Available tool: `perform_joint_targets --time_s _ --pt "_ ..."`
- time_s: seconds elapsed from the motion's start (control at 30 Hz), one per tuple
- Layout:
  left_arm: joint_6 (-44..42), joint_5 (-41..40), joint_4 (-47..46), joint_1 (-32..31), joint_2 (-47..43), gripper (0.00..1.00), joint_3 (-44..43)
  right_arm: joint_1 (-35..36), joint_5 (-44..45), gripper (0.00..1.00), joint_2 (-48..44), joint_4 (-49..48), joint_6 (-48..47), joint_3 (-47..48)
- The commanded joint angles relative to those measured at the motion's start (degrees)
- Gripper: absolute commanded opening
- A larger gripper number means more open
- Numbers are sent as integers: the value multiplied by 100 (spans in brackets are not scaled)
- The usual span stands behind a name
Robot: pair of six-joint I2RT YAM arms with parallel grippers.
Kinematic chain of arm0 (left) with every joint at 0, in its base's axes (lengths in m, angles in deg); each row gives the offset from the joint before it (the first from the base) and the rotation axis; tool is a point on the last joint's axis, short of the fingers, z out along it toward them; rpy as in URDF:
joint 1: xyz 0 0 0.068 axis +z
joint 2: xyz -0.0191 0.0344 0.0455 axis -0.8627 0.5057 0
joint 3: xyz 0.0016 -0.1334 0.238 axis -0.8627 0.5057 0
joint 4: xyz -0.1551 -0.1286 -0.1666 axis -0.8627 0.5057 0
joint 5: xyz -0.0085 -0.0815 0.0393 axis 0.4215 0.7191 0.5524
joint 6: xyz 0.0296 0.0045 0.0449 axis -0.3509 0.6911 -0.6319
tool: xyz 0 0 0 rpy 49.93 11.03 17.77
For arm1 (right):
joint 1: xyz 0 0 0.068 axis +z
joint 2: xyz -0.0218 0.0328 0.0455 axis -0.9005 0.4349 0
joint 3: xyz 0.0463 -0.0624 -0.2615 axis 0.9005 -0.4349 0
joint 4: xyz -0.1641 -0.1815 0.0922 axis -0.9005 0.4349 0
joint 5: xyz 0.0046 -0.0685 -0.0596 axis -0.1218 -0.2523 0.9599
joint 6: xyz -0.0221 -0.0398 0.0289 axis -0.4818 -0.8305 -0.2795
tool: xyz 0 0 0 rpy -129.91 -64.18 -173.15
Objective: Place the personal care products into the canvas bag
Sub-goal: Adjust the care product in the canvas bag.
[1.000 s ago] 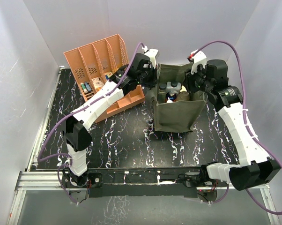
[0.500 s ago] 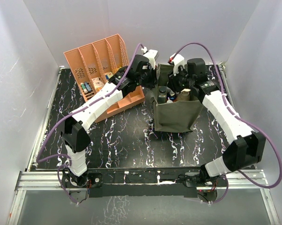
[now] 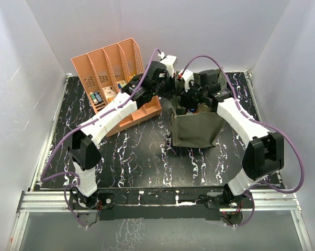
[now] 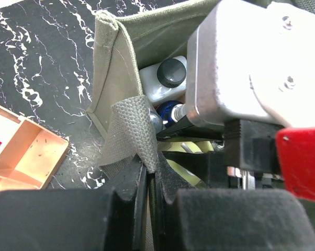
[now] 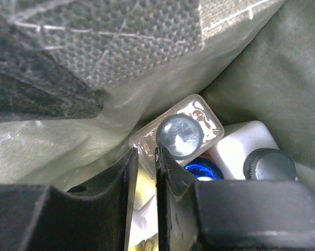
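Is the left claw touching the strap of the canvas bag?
Touching. The left wrist view shows the left claw shut on the strap of the canvas bag; the strap's woven end is pinched inside it with no gap.

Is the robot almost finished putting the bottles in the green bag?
Nearly, it seems. Done: a white bottle, a blue-topped bottle and a clear grey-capped bottle sit inside the canvas bag. In hand: the left gripper pinches the bag's strap, and the right gripper is down inside beside the clear bottle. Left: no bottle shows on the table, so probably just drawing the arms out.
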Motion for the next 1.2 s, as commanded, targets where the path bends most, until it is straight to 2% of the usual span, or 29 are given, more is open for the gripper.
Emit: perform_joint_targets --time_s 0.0,0.23,0.73,1.17 --pt "-44 -40 -726 88 -588 0 -107 13 208 22 125 -511 -42 -13" --pt "-29 -4 -765 115 -640 0 -18 13 695 20 392 -625 66 35" --pt "-196 341 -898 116 -743 0 -72 13 987 18 436 -696 293 5" --pt "-215 194 -712 115 -552 0 -938 13 1179 17 338 -765 220 -349"
